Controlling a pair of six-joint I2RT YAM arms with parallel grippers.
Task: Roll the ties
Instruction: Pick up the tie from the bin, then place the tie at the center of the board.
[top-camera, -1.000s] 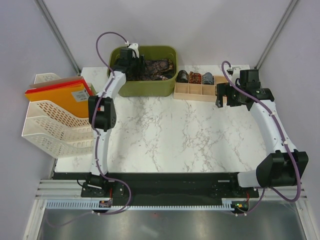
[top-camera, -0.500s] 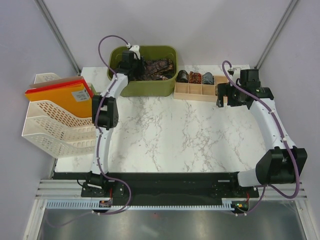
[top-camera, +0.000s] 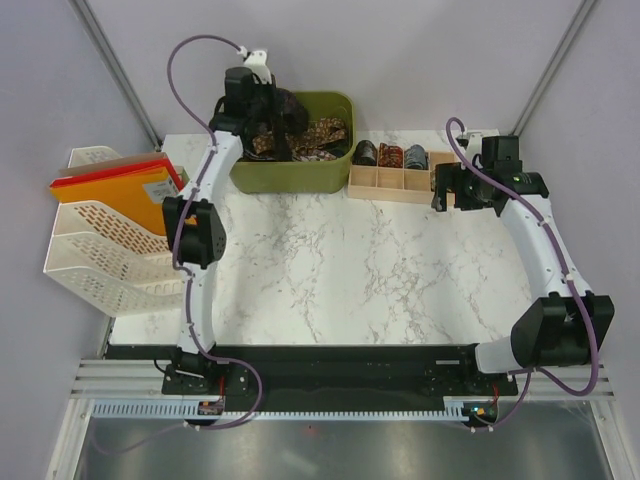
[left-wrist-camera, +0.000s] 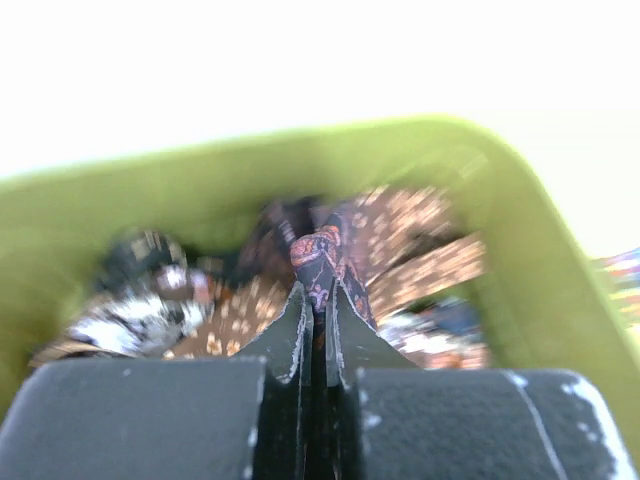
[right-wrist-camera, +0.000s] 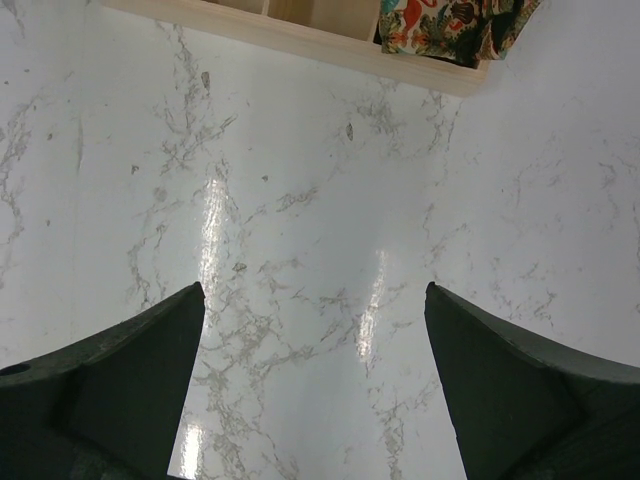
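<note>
Over the green bin (top-camera: 300, 176) at the far left of the desk (top-camera: 350, 270), the left pincer (left-wrist-camera: 316, 300) is pinching a dark, reddish-patterned tie (left-wrist-camera: 318, 252) above the loose ties (top-camera: 325, 135) heaped inside. Rolled ties (top-camera: 390, 155) are sitting in the wooden tray (top-camera: 400, 189) just right of the bin. Near that tray's right end, the right pincer (right-wrist-camera: 313, 292) is hovering spread wide over the desk.

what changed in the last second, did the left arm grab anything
Yes. The left gripper closed on a patterned tie in the green bin, and the arm rose, lifting the tie up from the pile. The right gripper stayed open above the table beside the wooden tray, and the three rolled ties in it did not move.
</note>
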